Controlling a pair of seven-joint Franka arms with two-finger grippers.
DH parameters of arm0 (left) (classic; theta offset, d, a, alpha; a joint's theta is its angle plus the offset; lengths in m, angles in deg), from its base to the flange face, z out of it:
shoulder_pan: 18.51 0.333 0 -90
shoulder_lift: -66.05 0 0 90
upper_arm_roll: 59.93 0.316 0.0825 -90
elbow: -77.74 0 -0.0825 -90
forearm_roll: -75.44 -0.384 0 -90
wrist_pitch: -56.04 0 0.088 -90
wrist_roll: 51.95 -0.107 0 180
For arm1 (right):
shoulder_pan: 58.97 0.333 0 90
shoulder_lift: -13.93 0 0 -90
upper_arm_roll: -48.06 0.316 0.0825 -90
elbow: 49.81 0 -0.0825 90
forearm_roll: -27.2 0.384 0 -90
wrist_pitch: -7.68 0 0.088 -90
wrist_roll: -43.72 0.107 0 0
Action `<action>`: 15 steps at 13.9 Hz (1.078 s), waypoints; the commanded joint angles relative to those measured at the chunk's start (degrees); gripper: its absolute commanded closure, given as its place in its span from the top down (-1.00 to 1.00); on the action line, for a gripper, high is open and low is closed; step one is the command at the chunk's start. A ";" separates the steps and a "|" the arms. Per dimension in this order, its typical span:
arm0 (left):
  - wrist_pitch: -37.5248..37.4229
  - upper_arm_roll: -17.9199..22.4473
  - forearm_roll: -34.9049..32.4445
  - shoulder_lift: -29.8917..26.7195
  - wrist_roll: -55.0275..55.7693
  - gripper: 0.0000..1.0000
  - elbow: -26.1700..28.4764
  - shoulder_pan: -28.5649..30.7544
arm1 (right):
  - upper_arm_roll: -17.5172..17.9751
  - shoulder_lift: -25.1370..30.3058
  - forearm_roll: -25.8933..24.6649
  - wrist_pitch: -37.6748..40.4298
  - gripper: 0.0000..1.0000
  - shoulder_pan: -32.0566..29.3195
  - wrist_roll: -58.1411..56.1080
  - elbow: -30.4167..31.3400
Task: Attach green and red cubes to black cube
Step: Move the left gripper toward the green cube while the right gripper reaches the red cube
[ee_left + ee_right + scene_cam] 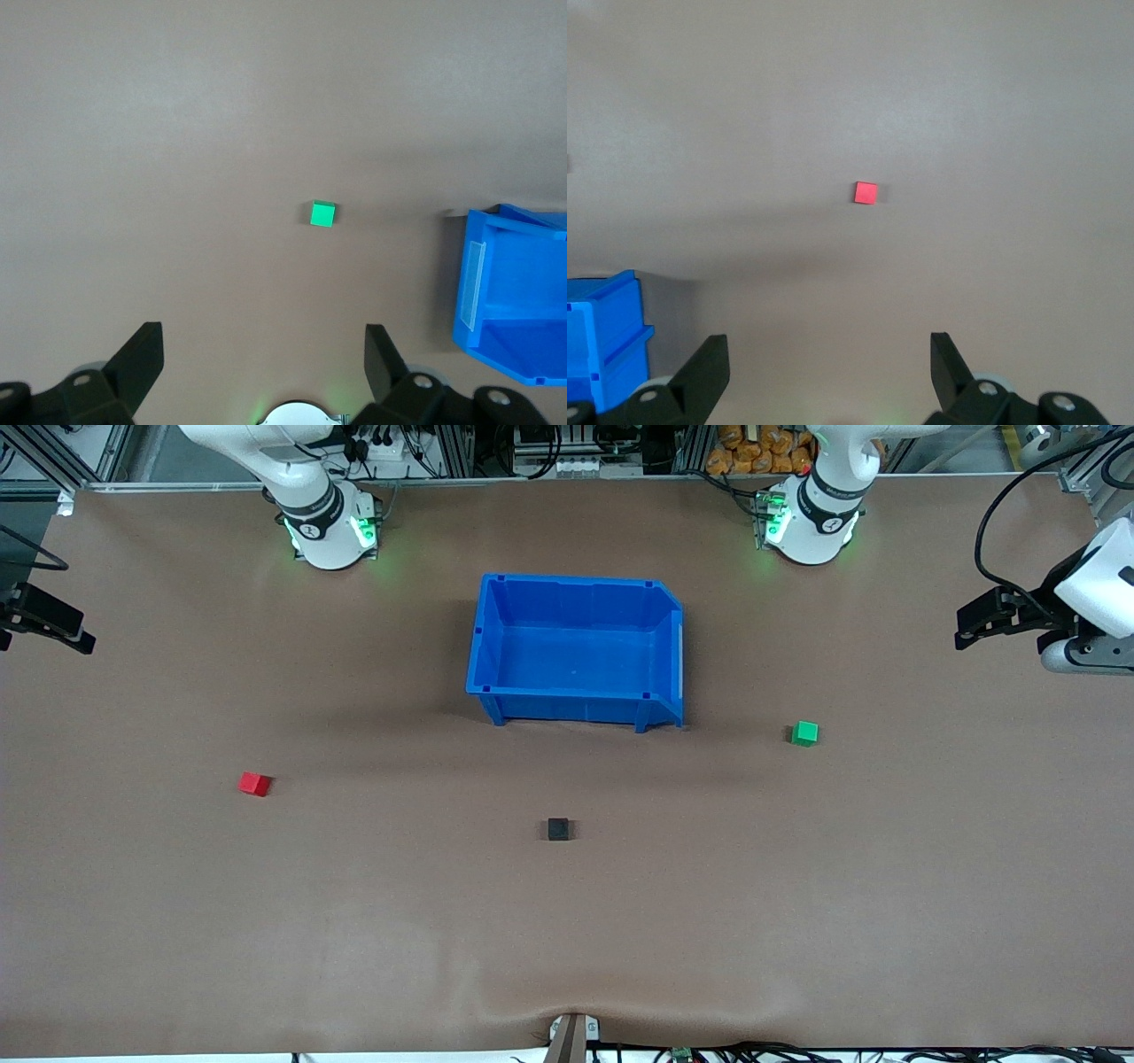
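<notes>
With both grippers, left [257, 363] and right [824, 363], spread and high above the table [177, 921], centre the green cube [322, 214] and red cube [866, 193] between jaws before descending; black cube [557, 830] sits apart from both, untouched.

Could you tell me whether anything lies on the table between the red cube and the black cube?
Nothing: in the front view only bare brown table separates the red cube from the black cube.

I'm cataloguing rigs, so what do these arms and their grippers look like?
Both arms are glossy white with rounded segments, a black band above each base and green lights glowing there. The left gripper and right gripper have matte black wedge-shaped fingers on black bodies with round fittings. A black cable loops by the left arm's white wrist.
</notes>
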 commanded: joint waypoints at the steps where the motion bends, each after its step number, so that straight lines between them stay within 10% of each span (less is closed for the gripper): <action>1: -1.24 0.01 0.80 -0.11 -1.24 1.00 -0.60 0.28 | 0.81 -0.34 0.80 0.54 1.00 -1.39 -0.71 -0.78; 15: 0.95 -0.44 0.54 14.38 2.10 1.00 -5.88 -0.59 | 0.72 -3.68 0.19 -0.16 1.00 -2.00 -0.98 -1.40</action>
